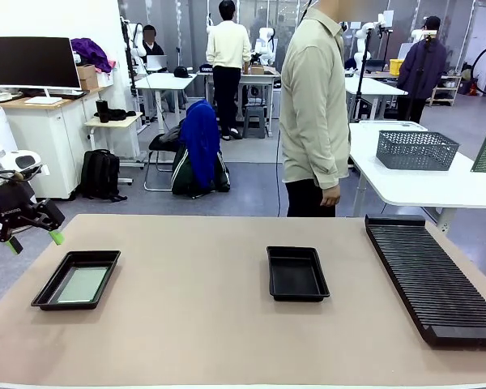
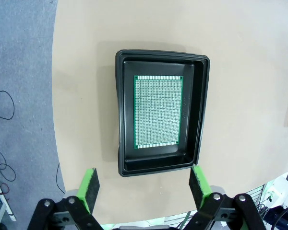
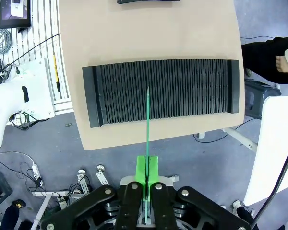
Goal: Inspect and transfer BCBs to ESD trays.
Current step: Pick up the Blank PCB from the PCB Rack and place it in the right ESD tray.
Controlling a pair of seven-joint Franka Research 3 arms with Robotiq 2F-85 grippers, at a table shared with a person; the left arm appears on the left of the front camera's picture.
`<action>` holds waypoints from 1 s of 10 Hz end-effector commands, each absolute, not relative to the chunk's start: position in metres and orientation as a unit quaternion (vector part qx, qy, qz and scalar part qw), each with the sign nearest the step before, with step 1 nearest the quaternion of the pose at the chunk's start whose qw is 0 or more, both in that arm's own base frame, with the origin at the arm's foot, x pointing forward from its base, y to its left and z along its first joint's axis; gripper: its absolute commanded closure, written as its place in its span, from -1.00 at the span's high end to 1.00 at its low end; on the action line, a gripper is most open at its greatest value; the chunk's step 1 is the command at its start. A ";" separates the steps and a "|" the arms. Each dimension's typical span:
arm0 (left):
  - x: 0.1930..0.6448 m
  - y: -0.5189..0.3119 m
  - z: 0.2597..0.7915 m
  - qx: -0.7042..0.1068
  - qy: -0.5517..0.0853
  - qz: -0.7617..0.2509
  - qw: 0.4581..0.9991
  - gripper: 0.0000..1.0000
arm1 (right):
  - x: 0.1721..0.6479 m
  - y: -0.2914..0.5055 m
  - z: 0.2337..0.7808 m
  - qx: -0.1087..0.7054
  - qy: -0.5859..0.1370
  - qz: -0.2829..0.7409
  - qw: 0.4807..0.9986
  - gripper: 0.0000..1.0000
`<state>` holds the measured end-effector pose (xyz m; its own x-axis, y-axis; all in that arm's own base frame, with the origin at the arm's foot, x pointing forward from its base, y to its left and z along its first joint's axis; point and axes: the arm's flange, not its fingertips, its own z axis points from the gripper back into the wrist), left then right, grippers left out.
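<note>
One BCB (image 1: 81,284) lies flat in the left ESD tray (image 1: 49,301) near the table's left edge. My left gripper (image 1: 36,241) hovers open above and to the left of that tray. Its wrist view looks straight down on the perforated BCB (image 2: 157,112) inside the tray (image 2: 120,115), with the left gripper (image 2: 144,187) spread wide and nothing between its fingers. The second ESD tray (image 1: 296,273) sits empty at mid-table. My right gripper (image 3: 147,175) is shut on another BCB (image 3: 147,124), seen edge-on as a thin green line, high above the slotted rack (image 3: 182,91).
The long black ribbed rack (image 1: 433,279) lies along the table's right side. A person (image 1: 312,113) stands at the far edge, hand (image 3: 283,60) hanging down. A grey mesh basket (image 1: 417,150) rests on another table behind. The table edge and floor cables lie below the right gripper.
</note>
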<state>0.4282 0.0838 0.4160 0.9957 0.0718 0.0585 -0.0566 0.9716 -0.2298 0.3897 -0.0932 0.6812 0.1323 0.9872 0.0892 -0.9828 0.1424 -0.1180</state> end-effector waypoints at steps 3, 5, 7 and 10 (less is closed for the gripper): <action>0.430 0.085 0.415 -0.118 -0.040 0.026 0.992 1.00 | 0.399 -0.092 0.679 0.009 -0.089 0.624 0.777 -0.96; 0.430 0.085 0.415 -0.118 -0.040 0.026 0.992 1.00 | 0.409 -0.085 0.669 0.034 -0.104 0.574 0.812 -0.96; 0.430 0.085 0.415 -0.118 -0.040 0.026 0.992 1.00 | 0.419 -0.072 0.656 0.061 -0.118 0.527 0.839 -0.96; 0.430 0.085 0.415 -0.118 -0.040 0.026 0.992 1.00 | 0.427 -0.058 0.633 0.130 -0.123 0.424 0.888 -0.96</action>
<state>0.4283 0.0838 0.4159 0.9957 0.0718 0.0583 -0.0566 0.9716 -0.2298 0.4274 -0.0667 0.6396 0.5509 0.7856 0.2818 -0.8312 0.5470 0.1000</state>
